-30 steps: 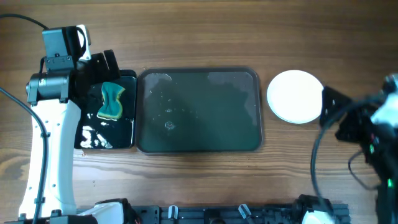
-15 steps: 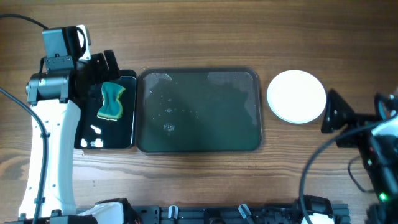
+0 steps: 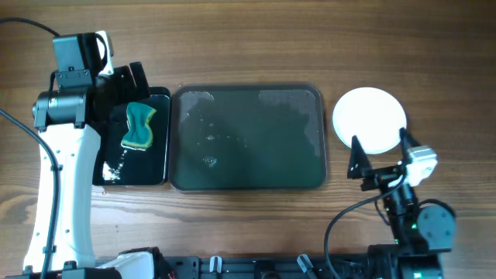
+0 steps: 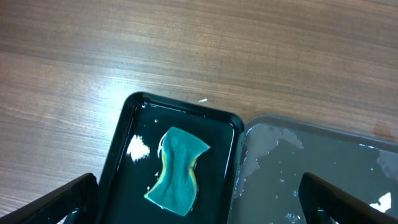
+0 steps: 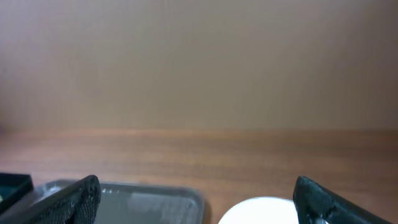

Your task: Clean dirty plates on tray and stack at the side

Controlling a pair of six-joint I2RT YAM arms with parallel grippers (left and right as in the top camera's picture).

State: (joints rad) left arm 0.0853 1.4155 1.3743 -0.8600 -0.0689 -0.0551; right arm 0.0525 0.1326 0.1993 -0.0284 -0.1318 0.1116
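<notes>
The tray lies in the middle of the table, wet and with no plates on it. It also shows in the left wrist view and the right wrist view. A white plate lies on the table to the tray's right, and its edge shows in the right wrist view. I cannot tell whether other plates lie under it; the pale blue plate is not visible. My right gripper is open and empty, just in front of the plate. My left gripper is open and empty above the sponge.
A narrow black tray lies against the big tray's left side, holding a green sponge and some water. The left arm's white link stretches along the table's left side. A cable trails at the front right.
The right arm has swung from the table's right edge inward and toward the front, and its open gripper now sits just in front of the white plate. The left arm has not moved.
</notes>
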